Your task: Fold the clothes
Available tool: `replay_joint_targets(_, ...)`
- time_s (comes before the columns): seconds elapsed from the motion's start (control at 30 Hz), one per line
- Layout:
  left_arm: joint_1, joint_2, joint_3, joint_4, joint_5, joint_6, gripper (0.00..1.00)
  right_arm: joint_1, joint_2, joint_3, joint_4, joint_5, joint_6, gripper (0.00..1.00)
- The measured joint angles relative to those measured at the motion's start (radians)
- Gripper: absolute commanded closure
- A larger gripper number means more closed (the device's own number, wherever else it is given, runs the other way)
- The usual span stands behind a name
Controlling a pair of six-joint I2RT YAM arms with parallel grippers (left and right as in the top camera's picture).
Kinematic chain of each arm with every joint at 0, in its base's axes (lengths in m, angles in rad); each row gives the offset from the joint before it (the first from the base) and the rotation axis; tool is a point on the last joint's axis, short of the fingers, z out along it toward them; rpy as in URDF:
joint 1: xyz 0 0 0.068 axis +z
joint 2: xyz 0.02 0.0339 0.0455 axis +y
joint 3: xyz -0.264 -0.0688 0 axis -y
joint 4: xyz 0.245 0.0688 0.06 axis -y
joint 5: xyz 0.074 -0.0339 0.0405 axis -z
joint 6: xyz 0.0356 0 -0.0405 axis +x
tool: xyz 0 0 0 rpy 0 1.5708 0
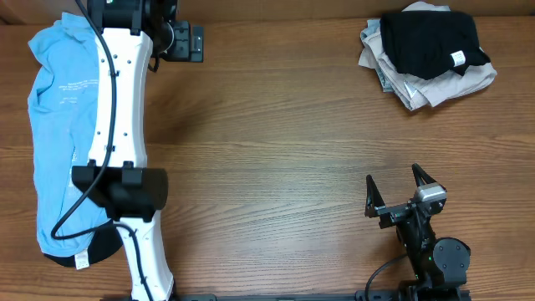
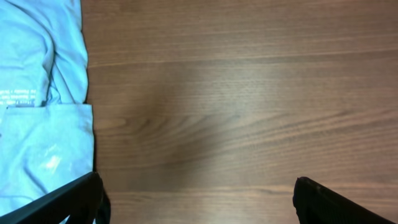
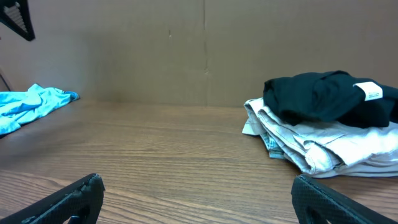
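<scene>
A light blue printed T-shirt (image 1: 50,125) lies spread along the table's left side; it also shows at the left of the left wrist view (image 2: 37,124). A dark garment with a white tag (image 1: 81,261) peeks out under its near end. A black garment (image 1: 430,42) with a small white tag lies on crumpled beige ones (image 1: 447,84) at the far right, also in the right wrist view (image 3: 323,96). My left gripper (image 1: 175,52) hangs wide open and empty over bare table to the right of the T-shirt. My right gripper (image 1: 394,188) is open and empty near the front (image 3: 199,199).
The white left arm (image 1: 117,92) reaches over the T-shirt and hides part of it. A brown cardboard wall (image 3: 186,50) stands behind the wooden table (image 1: 276,150).
</scene>
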Motion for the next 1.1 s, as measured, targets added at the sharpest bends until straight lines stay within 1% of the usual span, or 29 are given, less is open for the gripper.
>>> replay_joint_targets(0.13, -0.017, -0.225, -0.255, 0.055, 0.0, 0.0, 0.0, 0.0, 0.0, 0.0, 0.0, 0.0, 0.0, 0.0)
replay_joint_targets(0.23, -0.022, -0.452, -0.439, 0.077, 0.0, 0.002, 0.0, 0.0, 0.0, 0.0, 0.0, 0.0, 0.0, 0.0)
replay_joint_targets(0.3, -0.016, -0.606, -0.553, 0.126, -0.005, 0.008, 0.0, 0.0, 0.0, 0.0, 0.0, 0.0, 0.0, 0.0)
replay_joint_targets(0.4, 0.004, -0.843, -0.754, 0.284, -0.008, 0.016, 0.0, 0.0, 0.0, 0.0, -0.001, 0.0, 0.0, 0.0)
replay_joint_targets(0.53, 0.024, -1.118, -1.056, 0.586, -0.005, 0.016, 0.0, 0.0, 0.0, 0.0, 0.0, 0.0, 0.0, 0.0)
replay_joint_targets(0.67, 0.04, -1.394, -1.435, 0.917, 0.013, -0.019, 0.0, 0.0, 0.0, 0.0, -0.001, 0.0, 0.0, 0.0)
replay_joint_targets(0.77, 0.052, -1.622, -1.729, 1.091, 0.02, -0.072, 0.0, 0.0, -0.001, 0.0, -0.002, 0.0, 0.0, 0.0)
replay_joint_targets(0.9, 0.052, -1.868, -2.029, 1.233, 0.031, -0.113, 0.0, 0.0, -0.001, 0.0, -0.002, 0.0, 0.0, 0.0)
replay_joint_targets(1.03, 0.052, -2.025, -2.239, 1.316, 0.035, -0.124, 0.0, 0.0, -0.001, 0.0, -0.002, 0.0, 0.0, 0.0)
replay_joint_targets(1.1, 0.052, -2.076, -2.309, 1.353, 0.035, -0.123, 0.0, 0.0, -0.001, 0.0, -0.002, 0.0, 0.0, 0.0)
